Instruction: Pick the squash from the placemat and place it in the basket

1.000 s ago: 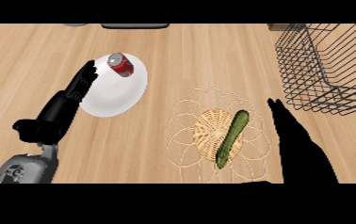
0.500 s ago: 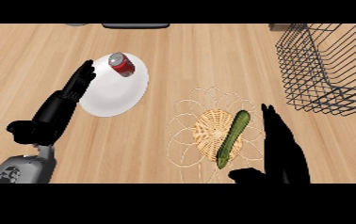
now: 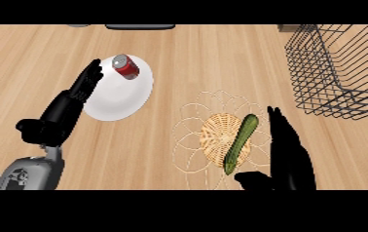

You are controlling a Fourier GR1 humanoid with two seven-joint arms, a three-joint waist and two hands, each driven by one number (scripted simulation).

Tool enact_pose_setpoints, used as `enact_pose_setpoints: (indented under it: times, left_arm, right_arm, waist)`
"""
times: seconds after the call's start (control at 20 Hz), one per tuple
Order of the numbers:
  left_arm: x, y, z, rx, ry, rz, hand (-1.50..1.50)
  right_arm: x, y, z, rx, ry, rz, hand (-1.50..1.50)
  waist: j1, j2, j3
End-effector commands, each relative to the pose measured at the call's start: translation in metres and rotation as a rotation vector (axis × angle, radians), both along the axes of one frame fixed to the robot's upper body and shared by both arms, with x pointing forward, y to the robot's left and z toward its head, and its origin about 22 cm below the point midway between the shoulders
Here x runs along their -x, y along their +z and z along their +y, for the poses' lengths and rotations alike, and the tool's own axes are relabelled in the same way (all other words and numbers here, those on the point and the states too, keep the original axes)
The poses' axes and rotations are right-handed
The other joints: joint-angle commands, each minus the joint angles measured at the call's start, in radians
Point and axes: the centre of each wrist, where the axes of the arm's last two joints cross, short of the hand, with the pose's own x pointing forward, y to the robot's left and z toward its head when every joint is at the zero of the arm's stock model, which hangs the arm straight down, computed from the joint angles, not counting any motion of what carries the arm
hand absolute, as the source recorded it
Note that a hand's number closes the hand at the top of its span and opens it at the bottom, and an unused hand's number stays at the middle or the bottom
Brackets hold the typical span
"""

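A long green squash (image 3: 240, 143) lies slanted on a round woven wicker placemat (image 3: 208, 128) near the counter's front. My right hand (image 3: 289, 153) is open just to the right of the squash, fingers straight and pointing away from me, thumb low near the squash's near end, not touching it as far as I can see. The black wire basket (image 3: 329, 70) stands at the far right. My left hand (image 3: 63, 110) rests open at the left, fingers up beside a white plate.
A white plate (image 3: 119, 95) left of the placemat carries a red can (image 3: 126, 66) on its far part. Dark objects (image 3: 140, 27) sit at the counter's back edge. Bare wood lies between the placemat and the basket.
My right hand has moved left toward the squash, from beside the basket to right next to the placemat's right side. The left hand has barely shifted.
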Motion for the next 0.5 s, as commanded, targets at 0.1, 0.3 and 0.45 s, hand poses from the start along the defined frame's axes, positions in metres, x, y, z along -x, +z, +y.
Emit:
enact_pose_setpoints:
  times: [0.1,0.3,0.45]
  left_arm:
    - [0.011,-0.01,0.011,-0.005,0.001,-0.003,0.0]
    - [-0.012,-0.006,0.008,0.003,0.001,-0.013,0.0]
    - [0.002,-0.015,-0.003,-0.006,0.011,-0.009,0.0]
  right_arm:
    - [-0.01,0.008,-0.001,-0.02,0.019,-0.019,-1.5]
    - [-0.002,-0.003,0.008,0.009,0.011,0.017,-1.5]
    - [-0.01,-0.014,0.021,0.034,0.005,0.066,-1.5]
  waist:
    - [0.002,0.0,0.0]
    - [-0.001,0.0,0.0]
    - [0.001,0.0,0.0]
